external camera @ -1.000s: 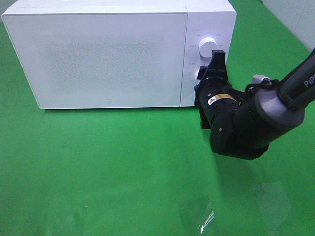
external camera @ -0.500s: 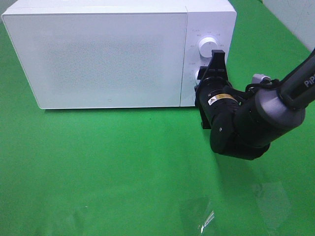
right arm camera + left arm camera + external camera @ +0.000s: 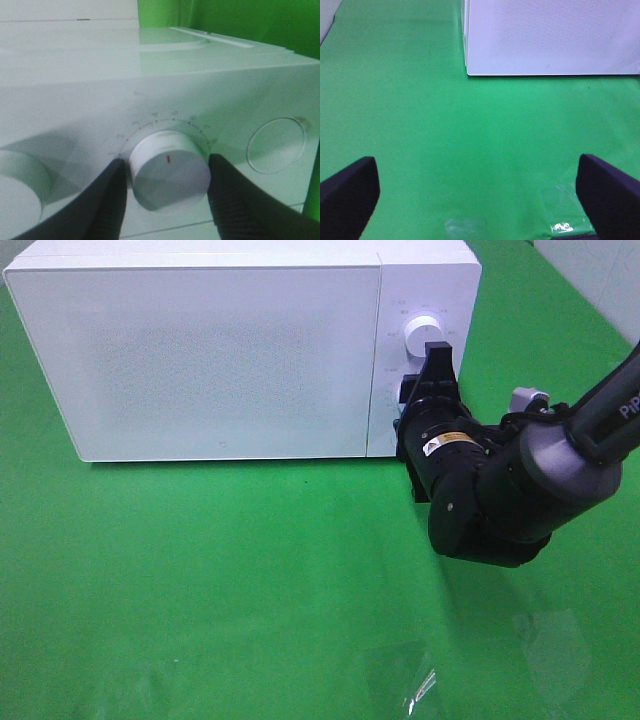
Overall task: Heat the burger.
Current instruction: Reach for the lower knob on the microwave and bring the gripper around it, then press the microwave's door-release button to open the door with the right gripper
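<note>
The burger is hidden; no view shows it. The white microwave (image 3: pixel 210 350) stands at the back with its door shut, and it also shows in the left wrist view (image 3: pixel 550 35). My right gripper (image 3: pixel 428 380) is at the control panel, below the upper knob (image 3: pixel 418 333). In the right wrist view my right gripper (image 3: pixel 170 200) has its two dark fingers (image 3: pixel 112 205) pressed against either side of the lower knob (image 3: pixel 170 167), which has a red mark. My left gripper (image 3: pixel 480 200) is open and empty over the green cloth, out of the exterior view.
A green cloth (image 3: pixel 220 580) covers the table. A bit of clear plastic film (image 3: pixel 410 685) lies near the front edge; it also shows in the left wrist view (image 3: pixel 562 220). A round button (image 3: pixel 276 145) sits beside the held knob.
My right gripper has stayed in place at the control panel, still covering the lower knob in the exterior view. The microwave door stays shut.
</note>
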You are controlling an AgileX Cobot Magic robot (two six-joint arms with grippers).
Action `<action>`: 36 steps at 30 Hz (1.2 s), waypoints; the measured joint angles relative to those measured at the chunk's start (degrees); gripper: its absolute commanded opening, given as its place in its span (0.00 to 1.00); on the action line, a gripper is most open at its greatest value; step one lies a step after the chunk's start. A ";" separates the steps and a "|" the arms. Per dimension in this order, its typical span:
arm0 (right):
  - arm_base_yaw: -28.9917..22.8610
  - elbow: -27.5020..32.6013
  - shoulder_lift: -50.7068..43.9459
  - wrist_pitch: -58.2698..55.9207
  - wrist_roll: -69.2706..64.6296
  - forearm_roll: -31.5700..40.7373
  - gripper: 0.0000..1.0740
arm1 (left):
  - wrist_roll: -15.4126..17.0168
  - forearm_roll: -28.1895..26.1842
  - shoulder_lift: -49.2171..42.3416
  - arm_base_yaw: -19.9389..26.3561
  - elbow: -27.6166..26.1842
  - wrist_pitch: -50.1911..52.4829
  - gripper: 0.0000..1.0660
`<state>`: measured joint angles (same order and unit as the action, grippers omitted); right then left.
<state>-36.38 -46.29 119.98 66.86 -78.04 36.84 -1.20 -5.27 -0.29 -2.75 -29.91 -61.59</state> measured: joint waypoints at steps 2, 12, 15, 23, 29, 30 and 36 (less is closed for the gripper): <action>0.00 0.06 -0.29 0.00 1.32 -0.52 0.55 | 0.00 0.00 0.00 0.00 0.00 0.00 0.95; 0.00 0.69 -4.07 -5.67 7.79 -1.26 0.64 | 0.00 0.00 0.00 0.00 0.00 0.00 0.95; 0.11 2.35 -7.33 -8.42 12.15 -3.09 0.64 | 0.00 0.00 0.00 0.00 0.00 0.00 0.95; 0.11 6.30 -17.82 -25.04 32.89 -5.67 0.64 | 0.00 0.00 0.00 0.00 0.00 0.00 0.95; 0.34 6.47 -22.86 -36.84 47.90 -7.56 0.64 | 0.00 0.00 0.00 0.00 0.00 0.00 0.95; 0.34 6.47 -22.86 -36.84 47.90 -7.56 0.64 | 0.00 0.00 0.00 0.00 0.00 0.00 0.95; 3.55 6.47 -28.99 -52.65 60.16 -15.01 0.64 | 0.00 0.00 0.00 0.00 0.00 0.00 0.95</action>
<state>-32.83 -39.82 90.99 14.21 -17.88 21.83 -1.20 -5.27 -0.29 -2.75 -29.91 -61.59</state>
